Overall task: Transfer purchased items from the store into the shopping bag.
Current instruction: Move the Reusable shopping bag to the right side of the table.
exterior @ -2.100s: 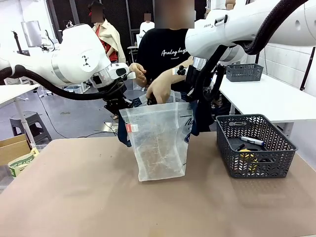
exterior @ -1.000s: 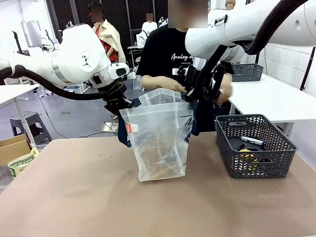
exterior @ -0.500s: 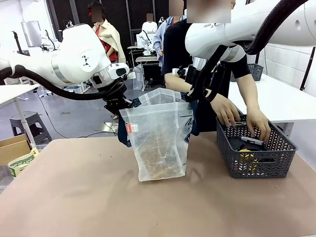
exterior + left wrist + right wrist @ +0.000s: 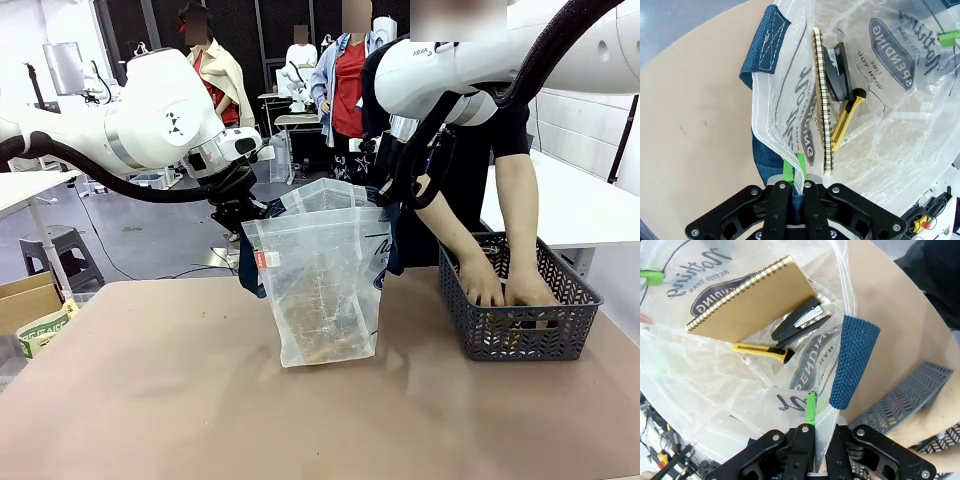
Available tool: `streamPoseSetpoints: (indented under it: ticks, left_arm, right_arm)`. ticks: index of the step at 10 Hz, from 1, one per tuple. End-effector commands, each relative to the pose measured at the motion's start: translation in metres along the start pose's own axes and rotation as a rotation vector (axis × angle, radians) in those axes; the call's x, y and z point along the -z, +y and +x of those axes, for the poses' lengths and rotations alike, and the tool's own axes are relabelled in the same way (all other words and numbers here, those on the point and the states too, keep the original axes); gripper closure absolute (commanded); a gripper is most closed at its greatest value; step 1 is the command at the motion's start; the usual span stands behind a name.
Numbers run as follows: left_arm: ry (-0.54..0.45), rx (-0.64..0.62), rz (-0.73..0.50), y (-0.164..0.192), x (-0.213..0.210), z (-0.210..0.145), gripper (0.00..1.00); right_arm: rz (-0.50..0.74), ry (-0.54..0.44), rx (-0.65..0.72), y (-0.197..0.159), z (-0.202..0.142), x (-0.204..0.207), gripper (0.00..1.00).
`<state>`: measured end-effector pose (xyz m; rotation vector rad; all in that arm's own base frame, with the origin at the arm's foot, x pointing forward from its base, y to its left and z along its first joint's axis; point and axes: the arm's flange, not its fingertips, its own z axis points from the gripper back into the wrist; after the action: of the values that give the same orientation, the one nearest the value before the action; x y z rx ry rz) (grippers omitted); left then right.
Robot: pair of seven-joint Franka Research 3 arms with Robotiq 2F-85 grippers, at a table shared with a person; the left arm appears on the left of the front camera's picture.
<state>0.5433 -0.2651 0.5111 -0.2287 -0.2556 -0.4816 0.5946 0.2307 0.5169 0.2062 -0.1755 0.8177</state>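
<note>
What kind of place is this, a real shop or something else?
Likely a robotics lab staged as a shop counter, not a real store: white robot arms hold a plastic bag open, with white worktables behind.

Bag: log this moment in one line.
left gripper: shut on bag | right gripper: shut on bag | in bag: notebook, stapler, cutter | person's hands: in basket

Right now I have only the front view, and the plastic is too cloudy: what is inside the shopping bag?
Observer: Looking down into the shopping bag from the right wrist, I see a spiral notebook, a black stapler and a yellow cutter.
Operator: Are both pincers really clamped on it?
Observer: Yes. The left pincer is shut on one side of the rim, and the right pincer on the opposite side.
</note>
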Motion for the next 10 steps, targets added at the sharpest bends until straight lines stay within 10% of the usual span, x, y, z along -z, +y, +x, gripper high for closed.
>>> streamPoseSetpoints:
  ticks: [1,10]
  left_arm:
    - [0.000,-0.001,0.001,0.0009,-0.0005,-0.0001,1.00]
    - [0.000,-0.001,0.001,0.0009,-0.0005,-0.0001,1.00]
  right_arm:
    - [-0.001,-0.001,0.003,-0.0015,-0.0007,0.0000,1.00]
    - [-0.001,-0.001,0.003,-0.0015,-0.0007,0.0000,1.00]
